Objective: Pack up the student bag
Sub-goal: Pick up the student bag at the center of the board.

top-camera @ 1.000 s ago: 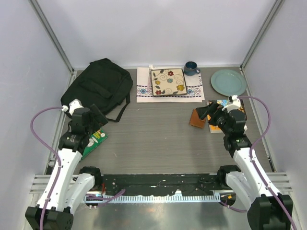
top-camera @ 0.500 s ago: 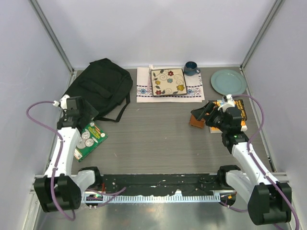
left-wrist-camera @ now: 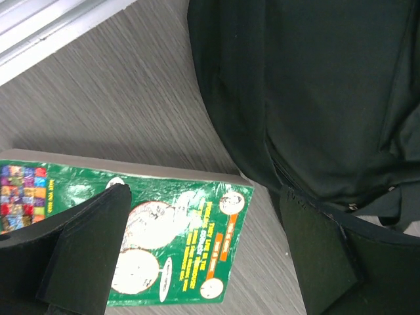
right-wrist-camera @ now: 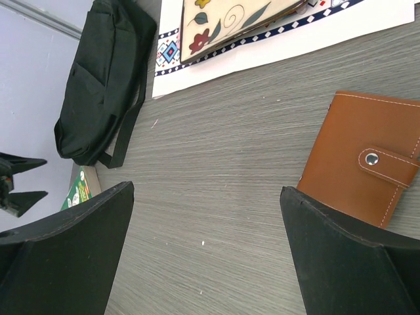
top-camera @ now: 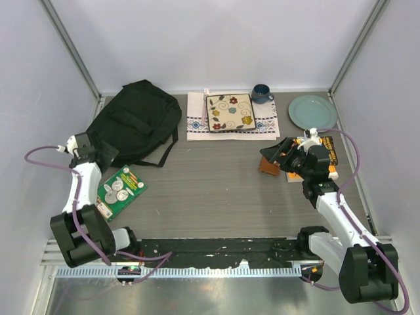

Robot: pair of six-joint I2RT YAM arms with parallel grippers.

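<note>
The student bag (top-camera: 134, 121) lies flat, seemingly closed, at the surface's far-left corner, so the left claw (top-camera: 98, 152) hangs spread at its near edge beside the green book (top-camera: 118, 190), while the right claw (top-camera: 275, 155), equally spread, hovers by the brown wallet (right-wrist-camera: 367, 164), probably to grasp it.

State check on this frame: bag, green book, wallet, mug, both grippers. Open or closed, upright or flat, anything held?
student bag: lying flat, no opening visible
green book: closed, flat, cover up
brown wallet: closed, snap strap fastened
blue mug: upright
left gripper: open, holding nothing
right gripper: open, holding nothing
</note>
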